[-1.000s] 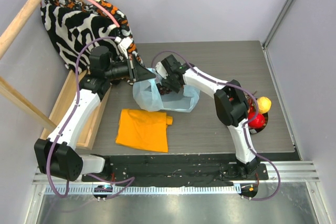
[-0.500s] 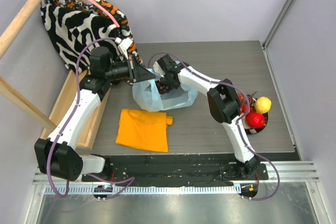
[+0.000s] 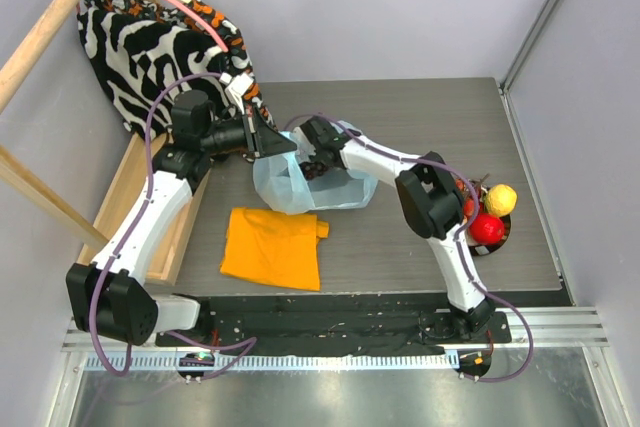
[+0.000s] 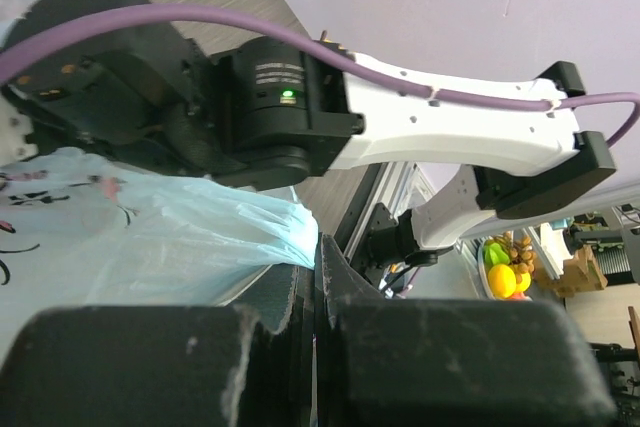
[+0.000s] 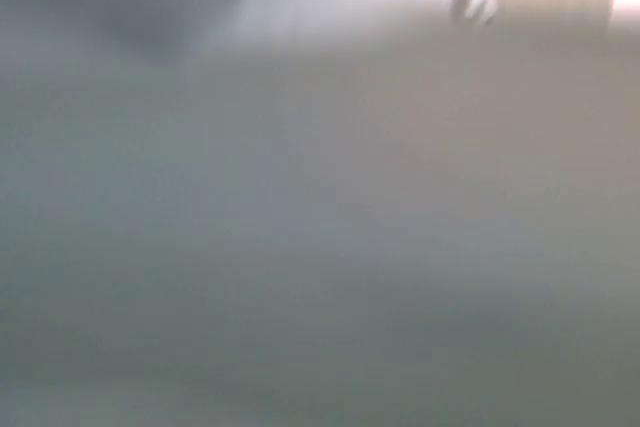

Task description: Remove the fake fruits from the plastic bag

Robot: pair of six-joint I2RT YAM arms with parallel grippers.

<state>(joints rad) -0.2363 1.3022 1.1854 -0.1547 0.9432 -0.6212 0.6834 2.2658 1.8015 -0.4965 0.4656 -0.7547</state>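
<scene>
The pale blue translucent plastic bag (image 3: 300, 187) lies crumpled on the grey bench (image 3: 420, 117), left of its middle. Its rim is lifted at the far left side, where we see the left claw (image 3: 277, 145) clenched on a pinch of the film. The right claw (image 3: 316, 155) reaches into the opening and is buried in plastic. Its own camera gives only blur, so we cannot tell whether it grasps anything. Well apart, at the bench's right edge, a yellow plastic lemon (image 3: 502, 197) and a red plastic apple (image 3: 487, 229) sit in a dark bowl (image 3: 497, 244), so we judge part of the job done. What remains inside the bag looks like a dark bunch of grapes. A folded orange cloth (image 3: 272, 245) lies just beside the bag
</scene>
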